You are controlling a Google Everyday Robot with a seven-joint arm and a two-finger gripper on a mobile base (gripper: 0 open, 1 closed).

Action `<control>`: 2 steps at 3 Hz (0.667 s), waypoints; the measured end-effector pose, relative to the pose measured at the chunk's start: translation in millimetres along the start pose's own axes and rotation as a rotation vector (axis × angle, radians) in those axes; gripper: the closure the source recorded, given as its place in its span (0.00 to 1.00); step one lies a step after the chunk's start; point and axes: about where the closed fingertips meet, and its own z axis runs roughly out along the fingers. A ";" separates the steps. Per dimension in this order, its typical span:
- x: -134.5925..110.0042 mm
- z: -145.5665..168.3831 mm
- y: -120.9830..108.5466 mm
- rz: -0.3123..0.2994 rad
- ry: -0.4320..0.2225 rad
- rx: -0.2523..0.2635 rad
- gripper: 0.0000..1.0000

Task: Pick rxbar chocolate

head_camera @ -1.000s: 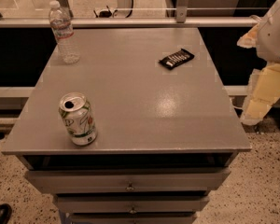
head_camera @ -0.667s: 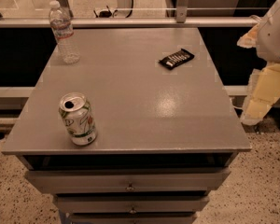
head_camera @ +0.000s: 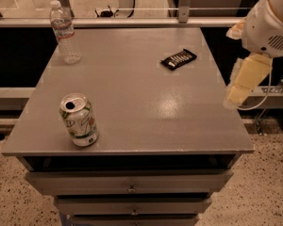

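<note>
The rxbar chocolate (head_camera: 178, 59) is a small flat black bar with white lettering. It lies on the grey table top (head_camera: 132, 93) at the far right. My gripper (head_camera: 240, 84) hangs on the white arm off the table's right edge, to the right of the bar and nearer than it, above the floor gap. It holds nothing that I can see.
A green-and-white soda can (head_camera: 79, 120) stands upright at the near left of the table. A clear water bottle (head_camera: 64, 32) stands at the far left corner. Drawers (head_camera: 130, 185) sit below the table top. A rail and window frame run behind the table.
The arm and gripper have shifted slightly left, closer to the table's right edge. The bar, can and bottle have not moved.
</note>
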 end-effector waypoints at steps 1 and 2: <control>-23.7 27.1 -47.3 0.003 -0.086 0.064 0.00; -35.7 59.3 -103.2 0.058 -0.179 0.120 0.00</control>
